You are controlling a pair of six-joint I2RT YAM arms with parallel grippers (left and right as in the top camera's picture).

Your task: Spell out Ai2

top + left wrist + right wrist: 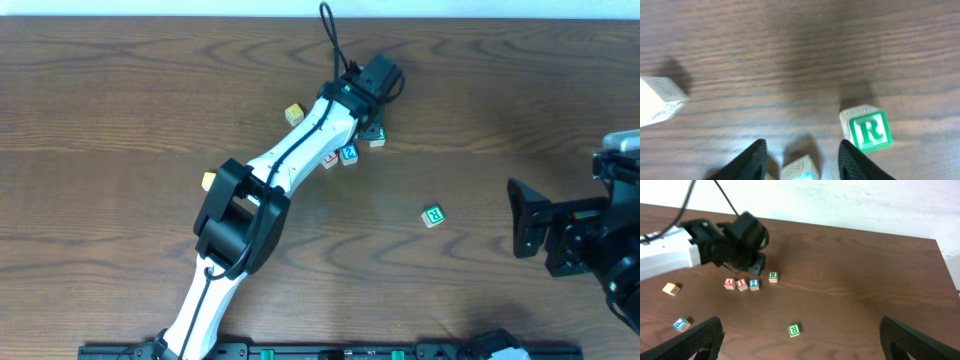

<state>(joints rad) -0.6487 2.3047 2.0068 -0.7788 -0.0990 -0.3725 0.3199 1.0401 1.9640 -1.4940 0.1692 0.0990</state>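
furthest left in the right wrist view, a plain pale block (671, 288) and a blue-lettered block (681, 324) lie apart from the rest on the brown counter (850, 280). next comes a tight row: the red a block (729, 283), the red i block (741, 284) and the blue 2 block (754, 284), side by side, with a green r block (772, 276) just beside the 2 and set slightly behind. the left gripper (802, 146) hangs low over that row, its fingers (752, 160) spread with a gap on either side of the 2 block between them, gripping nothing. further right and nearer the camera, a second green block (794, 329) sits alone. the right gripper (800, 325) hovers well apart from the row, fingers wide open and empty.
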